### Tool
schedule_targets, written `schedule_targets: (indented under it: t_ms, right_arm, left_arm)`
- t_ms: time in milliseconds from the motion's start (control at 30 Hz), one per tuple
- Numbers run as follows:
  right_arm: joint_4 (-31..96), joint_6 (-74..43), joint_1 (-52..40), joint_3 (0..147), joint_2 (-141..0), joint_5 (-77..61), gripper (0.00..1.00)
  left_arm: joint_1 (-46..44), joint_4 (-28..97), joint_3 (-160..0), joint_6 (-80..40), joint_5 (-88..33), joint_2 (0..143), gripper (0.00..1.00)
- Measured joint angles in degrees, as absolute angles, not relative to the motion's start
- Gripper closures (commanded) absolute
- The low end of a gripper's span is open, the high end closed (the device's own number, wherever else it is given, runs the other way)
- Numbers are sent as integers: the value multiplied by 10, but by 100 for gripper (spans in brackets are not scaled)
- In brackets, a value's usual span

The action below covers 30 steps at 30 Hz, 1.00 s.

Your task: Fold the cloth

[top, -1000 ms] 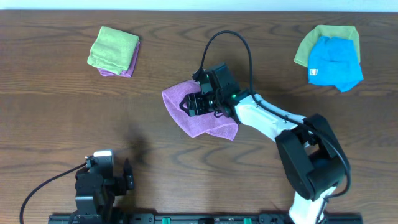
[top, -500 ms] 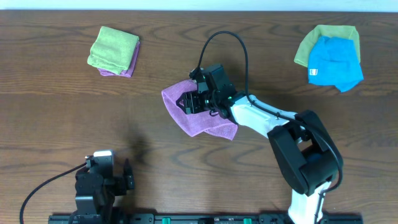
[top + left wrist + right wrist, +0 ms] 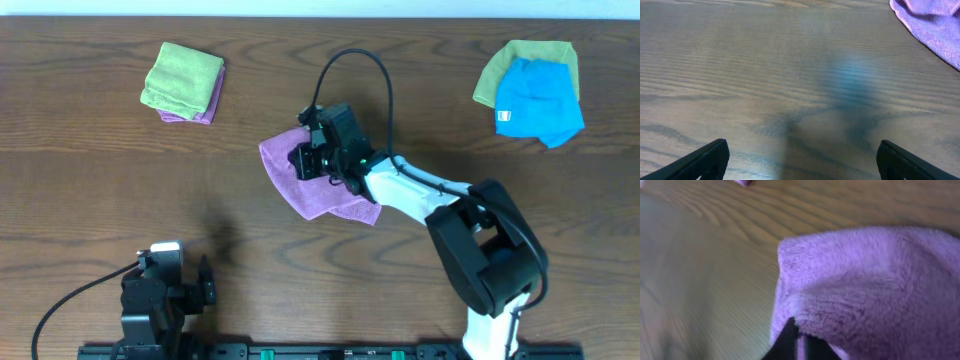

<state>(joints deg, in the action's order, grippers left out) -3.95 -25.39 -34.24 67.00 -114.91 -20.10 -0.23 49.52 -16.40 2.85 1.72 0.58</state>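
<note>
The lilac cloth (image 3: pixel 312 195) lies rumpled near the table's middle, one layer doubled over. My right gripper (image 3: pixel 303 160) sits on its upper left part, shut on a pinch of the fabric. In the right wrist view the cloth (image 3: pixel 865 280) fills the right side, and a thin strip of it runs between the dark tips of the right gripper (image 3: pixel 799 339). My left gripper (image 3: pixel 205 279) rests at the front left, well apart from the cloth. Its jaws stand wide open over bare wood in its own view (image 3: pixel 802 155), where a corner of the cloth (image 3: pixel 935 25) shows at the top right.
A folded lime-green cloth (image 3: pixel 183 76) lies on a small purple one (image 3: pixel 206 110) at the back left. At the back right a blue cloth (image 3: pixel 538 100) lies over another lime-green one (image 3: pixel 520 58). The right arm's black cable (image 3: pixel 355 60) loops above the cloth.
The right gripper has slid a little to the left over the cloth and closed on its fabric. The left arm has not moved.
</note>
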Motion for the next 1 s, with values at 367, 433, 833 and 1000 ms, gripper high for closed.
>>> schedule_targets:
  t_ms: [367, 433, 833, 1000]
  right_arm:
    - [-98, -252, -344, 716, -1149, -161, 99]
    - [-99, -247, -344, 740, -1149, -133, 99]
    - [-127, -216, -292, 765, -1162, -7, 39]
    - [-126, -210, -252, 765, -1178, 14, 23]
  left_arm:
    - [-2, 495, -164, 29, 17, 6, 5]
    - [-2, 495, -164, 29, 17, 6, 5]
    - [-2, 495, -164, 29, 17, 6, 5]
    - [-2, 495, -164, 29, 17, 6, 5]
